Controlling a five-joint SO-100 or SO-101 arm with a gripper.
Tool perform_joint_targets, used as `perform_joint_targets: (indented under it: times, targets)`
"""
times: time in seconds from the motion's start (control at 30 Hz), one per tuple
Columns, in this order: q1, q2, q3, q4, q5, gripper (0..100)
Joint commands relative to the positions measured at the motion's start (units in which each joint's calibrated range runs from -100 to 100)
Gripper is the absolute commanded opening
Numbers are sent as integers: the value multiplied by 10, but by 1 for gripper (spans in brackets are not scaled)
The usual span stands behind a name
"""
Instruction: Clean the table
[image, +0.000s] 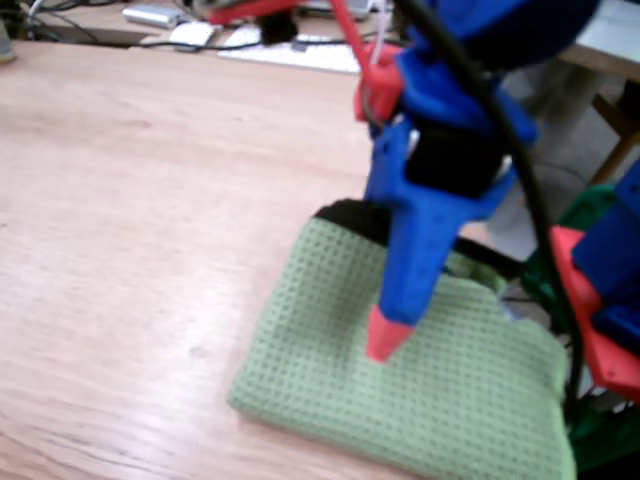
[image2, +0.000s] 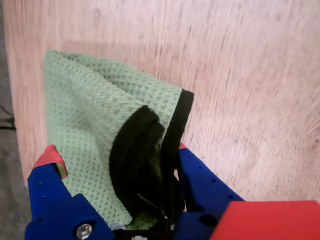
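Green waffle cloth (image: 440, 390) at the frame's lower right lies on the counter (image: 150, 220), gripper (image2: 117, 157) open over its black-edged fold.

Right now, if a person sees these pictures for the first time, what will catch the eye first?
First the green waffle-weave cloth, folded with a black edge, lying near the right end of the wooden table in the fixed view. Next the blue hand with red tips, pressing down onto it. In the wrist view the cloth bunches up between the two fingers.
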Motion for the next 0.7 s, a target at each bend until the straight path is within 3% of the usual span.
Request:
perform_joint_targets:
  times: [0.0, 0.2, 0.3, 0.37, 0.43, 0.47, 0.67]
  targets:
    - [10, -58, -14, 3, 0, 43]
    - [8, -148, -6, 4, 0, 43]
    - [10, -318, -12, 4, -1, 41]
    - [-9, -477, -4, 48, -2, 29]
    - [-6, -500, -4, 115, -6, 6]
    - [-4, -504, -3, 141, -7, 0]
    - [8, -525, 140, 176, -7, 2]
